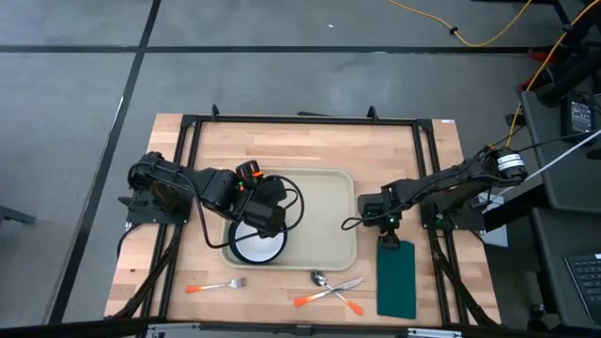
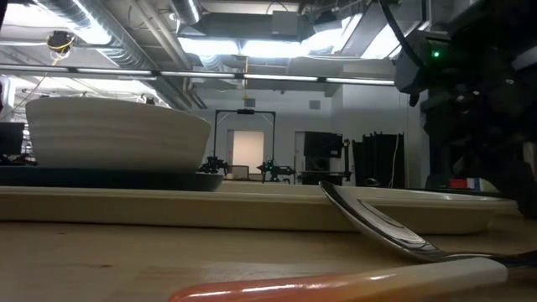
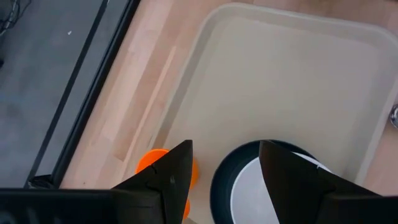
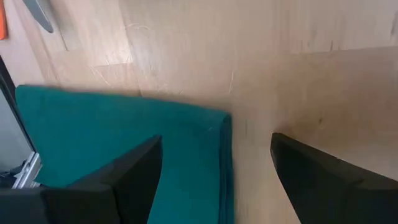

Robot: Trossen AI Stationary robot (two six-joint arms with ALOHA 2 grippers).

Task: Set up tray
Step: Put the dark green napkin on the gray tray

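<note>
Wood-plank counter [image 1: 310, 141] sat on grey floor; industrial room with ceiling lights lay beyond. Tray [image 1: 329, 202] lay mid-counter. Left gripper [image 1: 266, 218] hung over tray, jaws spread; right gripper [image 1: 387, 235] beside tray, jaws spread above napkin [image 1: 396, 279].

This is a robotics lab or workshop. Above the butcher-block table [image 1: 310, 141], the low view shows exposed ceiling ducts [image 2: 126, 38] and strip lights [image 2: 252, 46]. Around the table lies bare grey concrete floor [image 1: 75, 94], with a yellow cable [image 1: 488, 33] trailing beyond its far edge.
</note>
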